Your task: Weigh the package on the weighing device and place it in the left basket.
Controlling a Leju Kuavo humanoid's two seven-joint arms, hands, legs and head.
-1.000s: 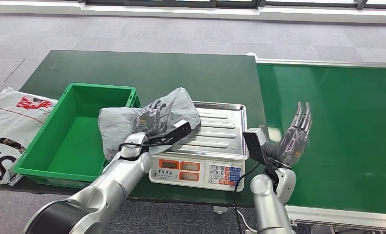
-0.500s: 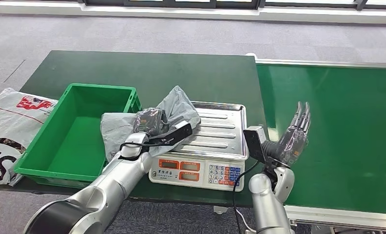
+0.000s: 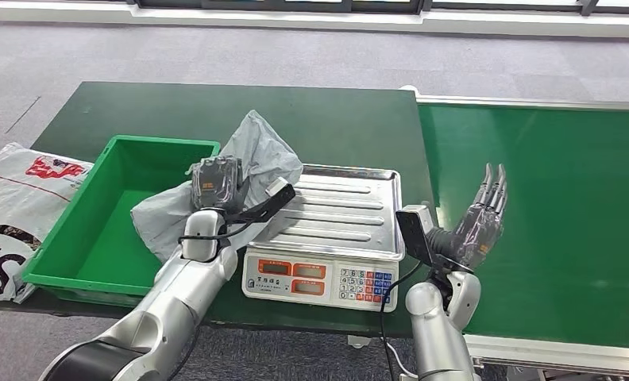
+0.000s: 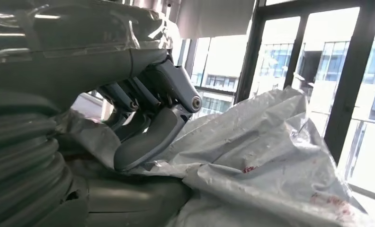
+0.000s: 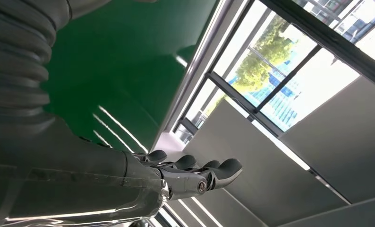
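Observation:
My left hand (image 3: pixel 215 182) grips the grey plastic package (image 3: pixel 257 152) and holds it lifted off the scale, over the green basket's right wall. One end of the package droops into the basket (image 3: pixel 105 238). The left wrist view shows my fingers (image 4: pixel 147 137) curled into the crinkled grey package (image 4: pixel 261 156). The weighing scale (image 3: pixel 327 238) has a bare steel pan and a keypad front. My right hand (image 3: pixel 480 222) is raised with fingers straight and apart, over the green conveyor belt (image 3: pixel 549 198), and holds nothing; the right wrist view shows the same hand (image 5: pixel 185 177).
A white printed bag (image 3: pixel 17 206) lies left of the basket at the table's left edge. The dark green table (image 3: pixel 240 111) stretches behind the scale. A steel rail (image 3: pixel 534 103) borders the conveyor at the far side.
My left hand closed on the package, lifted it off the scale pan and carried it left toward the basket. The right hand has stayed in place.

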